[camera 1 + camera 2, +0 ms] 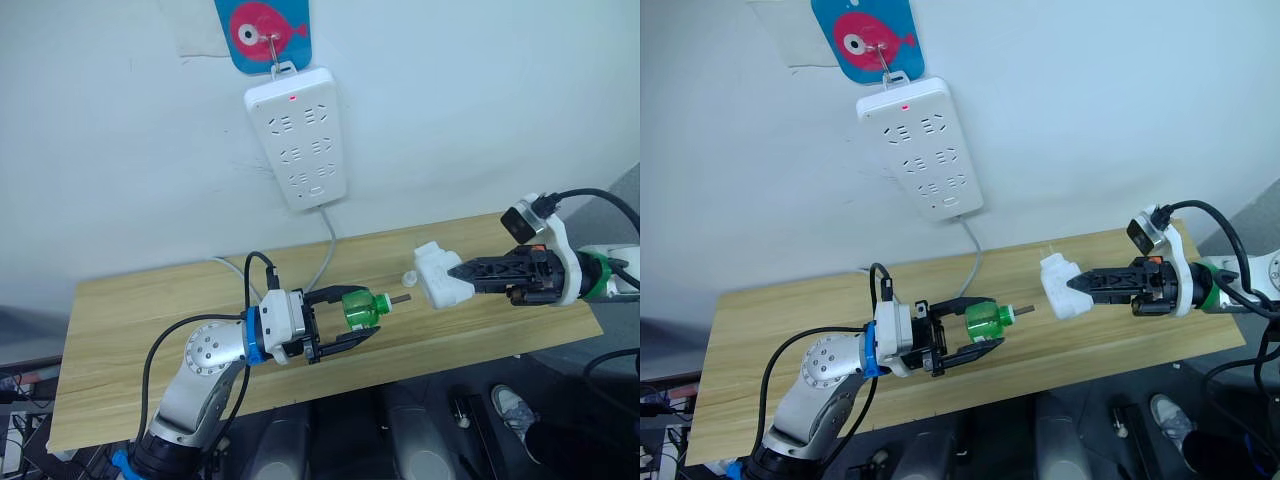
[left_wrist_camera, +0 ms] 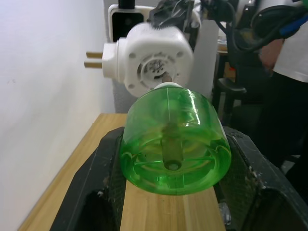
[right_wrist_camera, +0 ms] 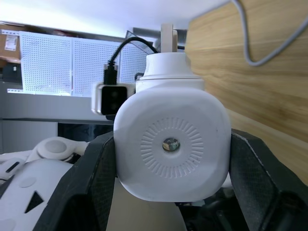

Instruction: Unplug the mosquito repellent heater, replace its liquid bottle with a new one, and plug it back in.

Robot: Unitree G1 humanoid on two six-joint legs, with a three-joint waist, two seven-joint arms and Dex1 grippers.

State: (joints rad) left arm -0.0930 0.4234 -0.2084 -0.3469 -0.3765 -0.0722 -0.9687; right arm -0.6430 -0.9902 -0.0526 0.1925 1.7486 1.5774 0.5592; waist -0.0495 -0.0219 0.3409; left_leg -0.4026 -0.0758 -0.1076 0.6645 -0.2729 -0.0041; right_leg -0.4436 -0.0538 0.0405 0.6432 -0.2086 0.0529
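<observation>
— What's nearest the camera?

— The left gripper [image 1: 345,330], at about 6 o'clock over the wooden table [image 1: 130,330]. Its black fingers pinch a green bottle [image 1: 360,307] lying on its side, wick stem pointing toward 3 o'clock. The bottle is translucent; how much liquid is inside, I cannot tell.

— And the heater?

— The mosquito repellent heater [image 1: 438,276] is held off the table at about 3 o'clock, clamped in the right gripper [image 1: 462,274]. It is unplugged, prongs bare, and its socket faces the bottle's stem with a gap between them.

— Anything between?

— A small clear cap [image 1: 409,279] just beside the heater.

— Farther back?

— At 12 o'clock the white power strip [image 1: 297,135] hangs on the wall from a blue fish hook [image 1: 262,30], its red light on.
</observation>
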